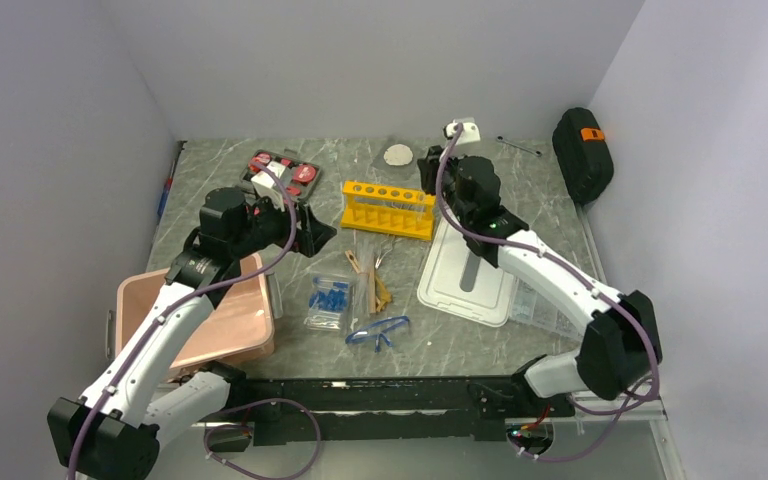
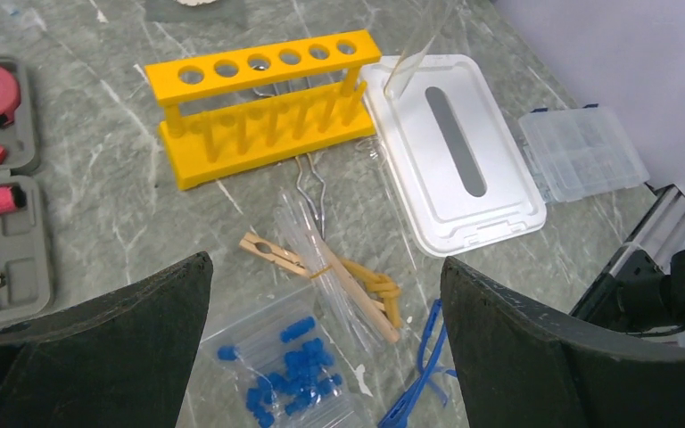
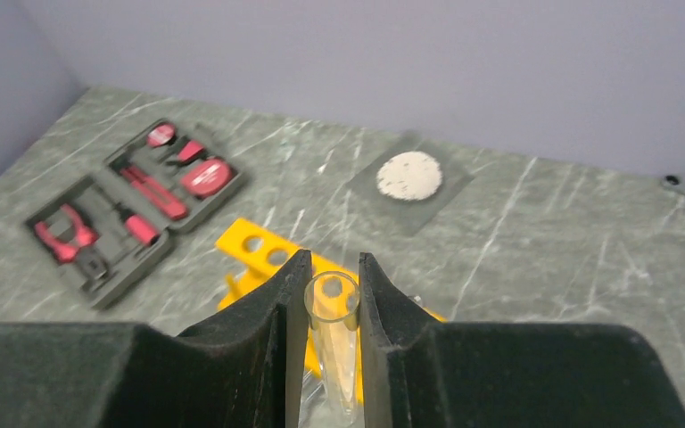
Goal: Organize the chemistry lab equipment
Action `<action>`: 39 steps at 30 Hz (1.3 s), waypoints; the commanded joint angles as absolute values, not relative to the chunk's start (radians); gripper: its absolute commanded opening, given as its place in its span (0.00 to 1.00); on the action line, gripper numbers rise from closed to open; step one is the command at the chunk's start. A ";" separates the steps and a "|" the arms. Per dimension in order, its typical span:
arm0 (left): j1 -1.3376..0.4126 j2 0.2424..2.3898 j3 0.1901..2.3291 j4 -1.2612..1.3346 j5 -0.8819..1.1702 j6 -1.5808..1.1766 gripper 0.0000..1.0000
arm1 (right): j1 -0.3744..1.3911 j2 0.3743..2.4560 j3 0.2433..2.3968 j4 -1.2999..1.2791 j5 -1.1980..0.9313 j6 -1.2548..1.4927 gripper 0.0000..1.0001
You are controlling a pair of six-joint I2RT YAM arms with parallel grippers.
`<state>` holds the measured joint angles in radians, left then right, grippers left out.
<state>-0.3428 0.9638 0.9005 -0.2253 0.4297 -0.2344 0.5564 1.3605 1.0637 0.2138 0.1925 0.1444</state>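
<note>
Closest to the lens, black fingers of the right gripper: set narrow, pinching a clear test tube just below its open rim. Hangs with that tube, tilted in the left wrist view, over the 3 o'clock end of the yellow six-hole rack; contact with the rack not discernible.

Left gripper: spread wide, holding nothing, poised at 9 o'clock of the rack.

Framed between its fingers in the left wrist view: tan wooden clamps lying among a few loose clear tubes, with a clear bag of blue-capped tubes at their 7 o'clock and blue-framed safety glasses at their 5 o'clock. All flat on the grey marbled table, near one another, at 6 o'clock of the rack.

At 3 o'clock of the clamps, a white lid; just beyond it, again at 3 o'clock, a clear compartmented box. At 10 o'clock of the rack, an open red-and-black tool kit. At 9 o'clock of the bag, a pink bin.
</note>
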 commanded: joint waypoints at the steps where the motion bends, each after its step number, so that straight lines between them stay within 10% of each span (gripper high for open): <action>1: -0.328 0.947 0.892 -0.233 0.377 -0.256 0.99 | 0.497 1.422 1.128 0.362 0.206 0.081 0.18; 39: -0.318 0.951 0.891 -0.245 0.362 -0.258 0.99 | 0.447 1.652 1.166 0.523 0.132 0.052 0.17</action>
